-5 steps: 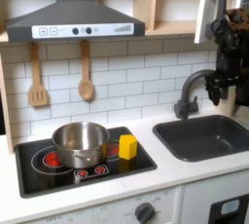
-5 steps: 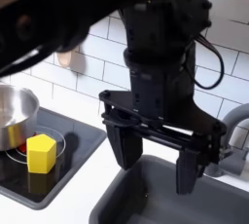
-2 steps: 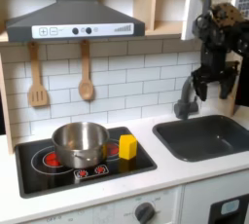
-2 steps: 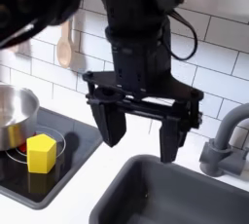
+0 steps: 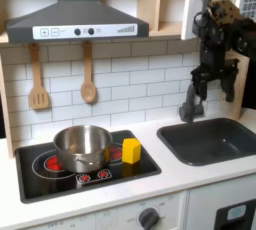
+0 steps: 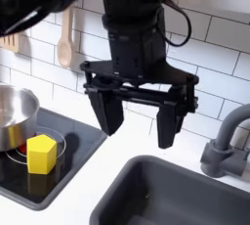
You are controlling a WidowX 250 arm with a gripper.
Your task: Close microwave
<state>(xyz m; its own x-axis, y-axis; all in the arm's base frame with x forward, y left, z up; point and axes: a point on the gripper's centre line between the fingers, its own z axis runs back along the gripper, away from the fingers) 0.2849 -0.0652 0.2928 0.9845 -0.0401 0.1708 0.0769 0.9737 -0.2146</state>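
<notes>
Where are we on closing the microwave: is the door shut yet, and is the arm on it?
Done: the door has swung partway toward shut; the microwave door at the first exterior view's upper right appears ajar, edge-on. In hand: the gripper hangs open and empty above the sink, beside the faucet; whether the arm touches the door, I cannot tell. Left: push the door flush with the cabinet. The pot and yellow block sit on the stove.

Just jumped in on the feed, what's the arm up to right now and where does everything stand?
The black gripper hangs open above the dark grey sink, holding nothing, with the grey faucet to the second exterior view's right. In the first exterior view the arm is raised near the white microwave door at the top right; whether it touches the door cannot be told. On the black stovetop sit a silver pot and a yellow block, both untouched.
</notes>
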